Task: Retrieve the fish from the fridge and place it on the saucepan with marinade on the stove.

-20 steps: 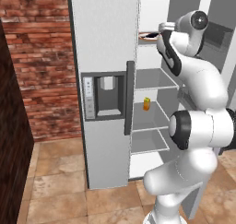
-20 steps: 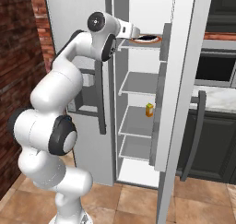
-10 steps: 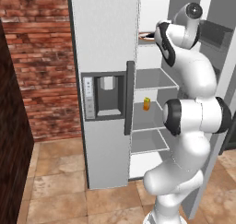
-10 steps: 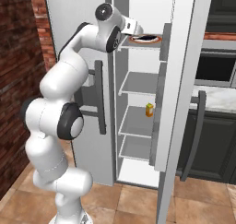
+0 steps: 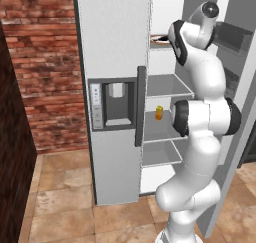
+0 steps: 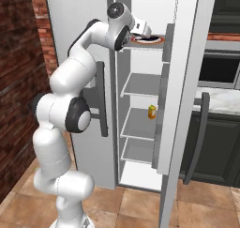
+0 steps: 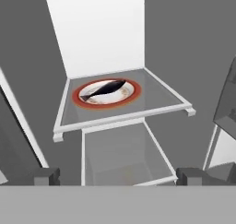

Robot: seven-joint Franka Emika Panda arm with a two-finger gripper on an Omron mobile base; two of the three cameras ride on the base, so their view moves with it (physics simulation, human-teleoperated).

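The fish [image 7: 105,90] lies on a red-rimmed plate [image 7: 79,98] on the fridge's [image 5: 112,47] top shelf [image 7: 161,98]. The gripper [image 7: 118,176] hangs short of it, jaws wide and empty. Risk: 1 finger catches the rim, sliding the plate, or pinches the plate with the fish.

Brick wall [image 5: 42,62] out at nine o'clock, tan floor tiles [image 5: 65,207] underneath. A small yellow-orange bottle [image 6: 152,112] stands upright on a middle shelf. Up top, a red-rimmed white plate [image 7: 133,93] sits on its shelf. Dark cabinets [image 6: 220,147] at three o'clock.
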